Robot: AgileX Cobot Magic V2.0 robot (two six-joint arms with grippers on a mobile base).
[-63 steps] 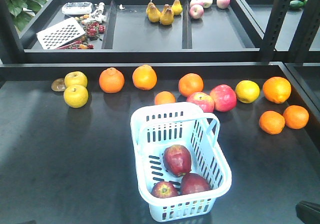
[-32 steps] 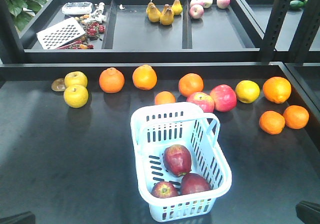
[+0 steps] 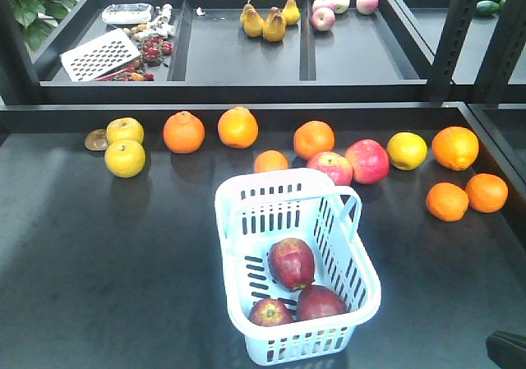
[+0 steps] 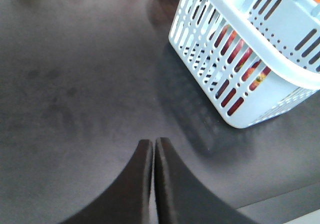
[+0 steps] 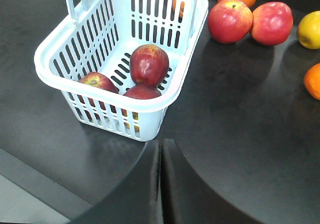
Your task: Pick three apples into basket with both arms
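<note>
Three apples [image 3: 292,262] inside basket [image 3: 246,209], all maroon-red with yellow-green patches; one nearer basket centre, two touching at the near end wall. Basket upright on dark bench [image 3: 99,254], handle raised above the rim.

Left claw [image 4: 153,149]: black fingers pressed together, nothing between them, hovering over bare bench just beside the basket's slotted side wall. Red of apples visible through the slots in left wrist view.

Right claw [image 5: 161,149]: fingers together, empty, poised just off the basket's near corner. Same three apples seen from above in right wrist view, two touching, third leaning on them.

Behind basket, along far part of bench: row of oranges [image 3: 183,132], two yellow apples [image 3: 124,157] at left, two pinkish-red apples [image 3: 367,160] just beyond basket's far rim, not touching it. On the back shelf [image 3: 246,57]: pears [image 3: 267,20], more pink apples, white grater [image 3: 100,53].

Right arm visible in front view only as a dark corner [image 3: 505,348] at lower right.
</note>
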